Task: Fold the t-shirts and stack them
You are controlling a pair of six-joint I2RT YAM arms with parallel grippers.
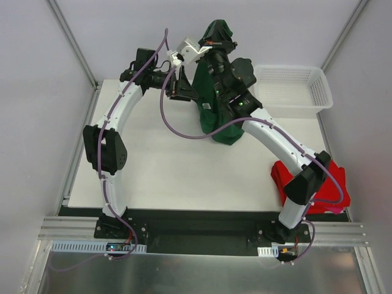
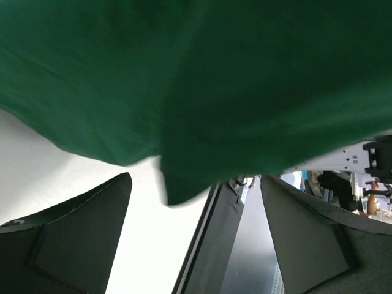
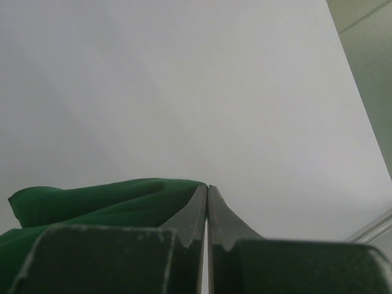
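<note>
Item 1, green shirt (image 1: 203, 92): we find it lifted above the far middle of the bench (image 1: 171, 177), hanging in a long, bunched drape. Its top is up at the right arm's wrist and its lower end hangs free above the bench. A small label shows partway down the cloth.

Item 2, right end effector (image 3: 207, 191): its fingers are pressed together with no gap between them. Green cloth bulges just beside the left finger in the wrist view. In the top view the shirt hangs from this arm, so we record it as clamped on the green shirt.

Item 3, left end effector (image 2: 195, 184): the jaws stand wide apart. It is raised just left of the hanging shirt. In its wrist view the green cloth fills the upper picture ahead of the fingers, and one loose edge dips toward the gap. We see nothing pinched.

Item 4, red shirt (image 1: 283, 179): it lies crumpled at the near right corner of the bench, partly hidden under the right arm's elbow and well apart from the green one.

Item 5, white mesh basket (image 1: 288, 110): it sits at the far right corner of the bench.
</note>
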